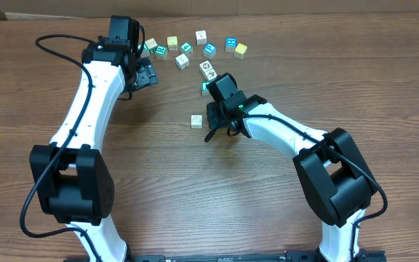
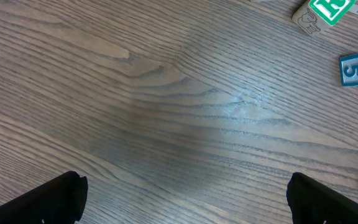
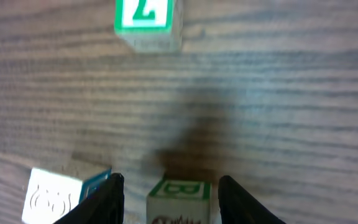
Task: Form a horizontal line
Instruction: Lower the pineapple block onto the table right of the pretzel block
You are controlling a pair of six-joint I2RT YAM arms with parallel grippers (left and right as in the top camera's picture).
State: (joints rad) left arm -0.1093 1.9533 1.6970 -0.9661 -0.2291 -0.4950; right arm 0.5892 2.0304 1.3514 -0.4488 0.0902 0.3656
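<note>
Wooden cubes (image 1: 186, 47) lie in a ragged arc across the far side of the table (image 1: 195, 196), with no straight line formed yet, while the right gripper (image 3: 168, 186) stands unclenched astride a green-edged cube (image 3: 179, 202) and the left gripper (image 2: 185, 193) gapes empty.

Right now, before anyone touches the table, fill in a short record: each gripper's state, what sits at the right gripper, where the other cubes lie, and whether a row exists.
left gripper: open, empty, over bare table
right gripper: open, astride a green-edged cube, gap on each side
ahead of it: 7 cube
beside its finger: white cube
other cubes: loose arc at the far side; lone cube nearer
row: no straight row formed
</note>
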